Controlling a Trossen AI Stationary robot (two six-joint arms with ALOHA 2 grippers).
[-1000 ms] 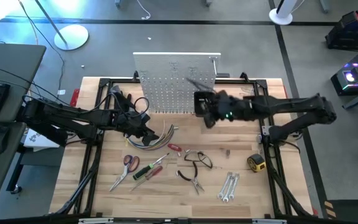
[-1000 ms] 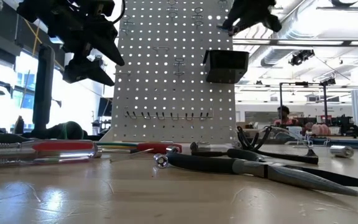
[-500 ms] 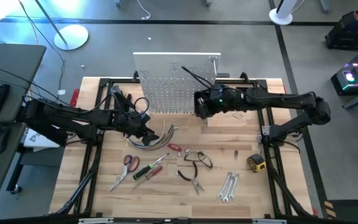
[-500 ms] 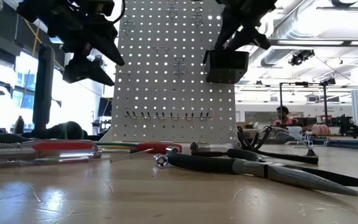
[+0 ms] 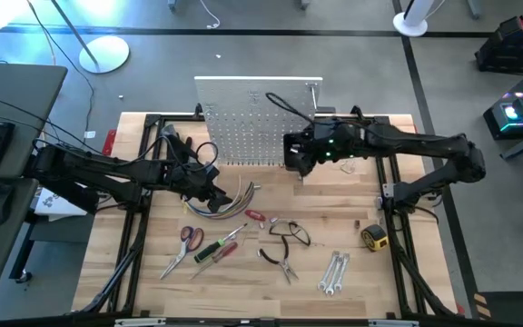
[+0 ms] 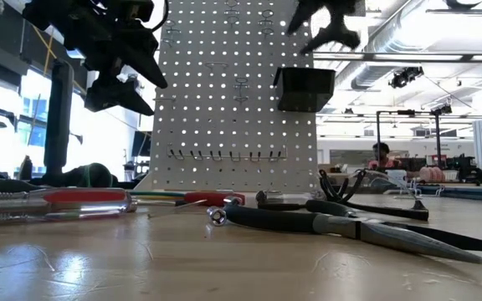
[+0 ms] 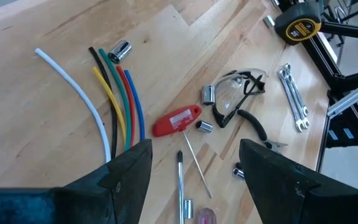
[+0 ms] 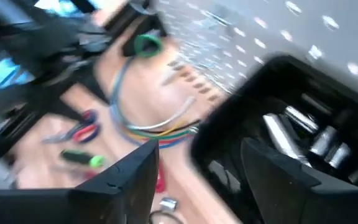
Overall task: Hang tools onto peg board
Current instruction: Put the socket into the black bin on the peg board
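While the low view hides it, silver pieces (image 8: 303, 134) fill the black bin (image 8: 278, 81) beneath the released right tool (image 8: 197, 180).

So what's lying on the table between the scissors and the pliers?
The screwdrivers, green- and red-handled, lie between the scissors and the pliers, as the high view shows.

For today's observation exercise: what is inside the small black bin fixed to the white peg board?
The small black bin holds several shiny metal cylindrical pieces. Its walls hide the bottom, so the full contents cannot be seen.
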